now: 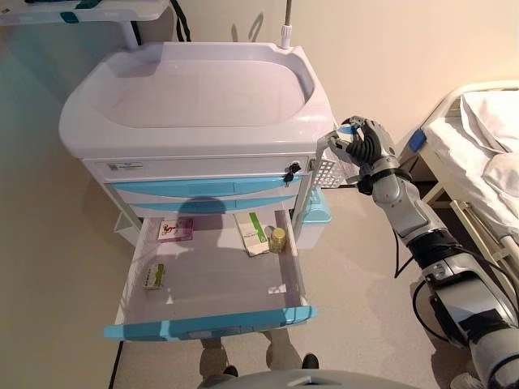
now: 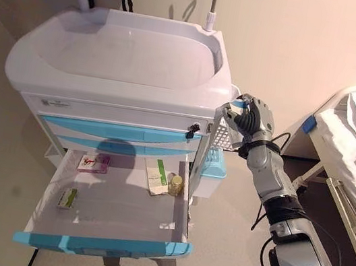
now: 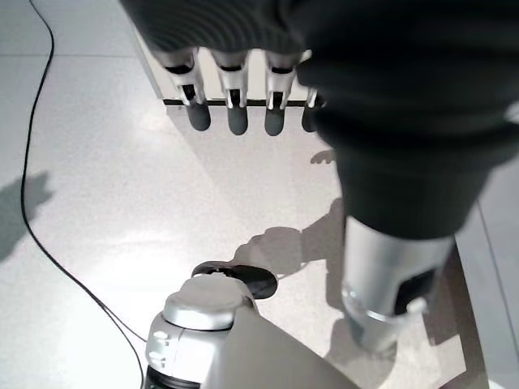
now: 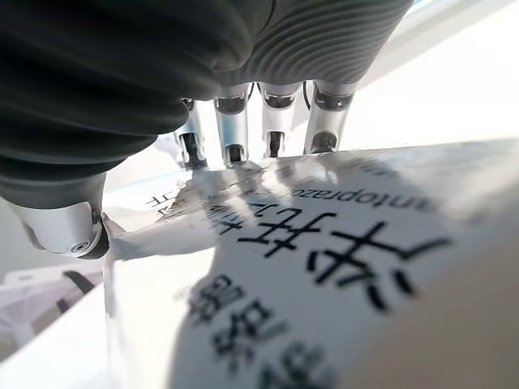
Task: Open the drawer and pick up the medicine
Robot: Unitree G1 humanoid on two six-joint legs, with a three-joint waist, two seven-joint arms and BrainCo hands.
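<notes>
My right robot hand (image 1: 363, 144) holds a medicine box (image 2: 237, 109) right of the cart (image 1: 199, 97); the open drawer (image 1: 212, 279) lies nearer, a bed (image 1: 486, 154) far right.

1. The right hand (image 4: 122, 89) is curling its fingers (image 4: 276, 121) and thumb (image 4: 69, 227) round a white box (image 4: 324, 292).
2. Dark print is showing across the box's near face.
</notes>
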